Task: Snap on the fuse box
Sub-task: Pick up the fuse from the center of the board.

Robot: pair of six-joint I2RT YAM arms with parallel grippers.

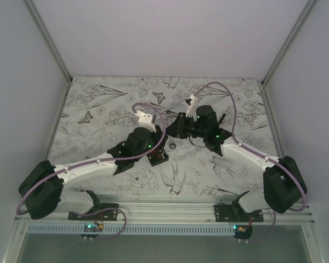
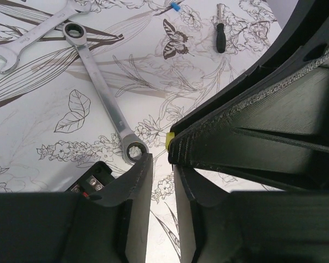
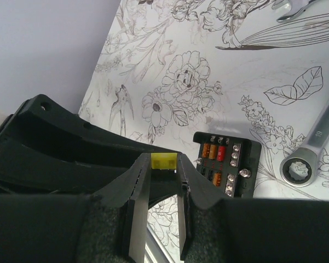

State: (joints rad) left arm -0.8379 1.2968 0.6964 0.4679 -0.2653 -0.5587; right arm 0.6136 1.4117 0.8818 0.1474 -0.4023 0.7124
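Observation:
The fuse box (image 3: 227, 164), a small black box with orange and red fuses inside, lies open-topped on the patterned table. One corner of it shows past my left finger (image 2: 93, 181), and it sits under the left wrist (image 1: 157, 156). My right gripper (image 3: 164, 169) is shut on a small yellow fuse (image 3: 164, 160) at its fingertips, above the box. My left gripper (image 2: 163, 164) meets it tip to tip. Its jaws stand a narrow gap apart with only table showing between them, and the yellow fuse (image 2: 168, 140) is just beyond its tips.
A silver ratchet wrench (image 2: 101, 93) lies diagonally beside the box, its ring end (image 3: 298, 170) close by. A second wrench (image 2: 27, 38), a black-handled stick (image 2: 221, 35) and a small blue piece (image 2: 175, 6) lie further off. The near table edge runs below the grippers.

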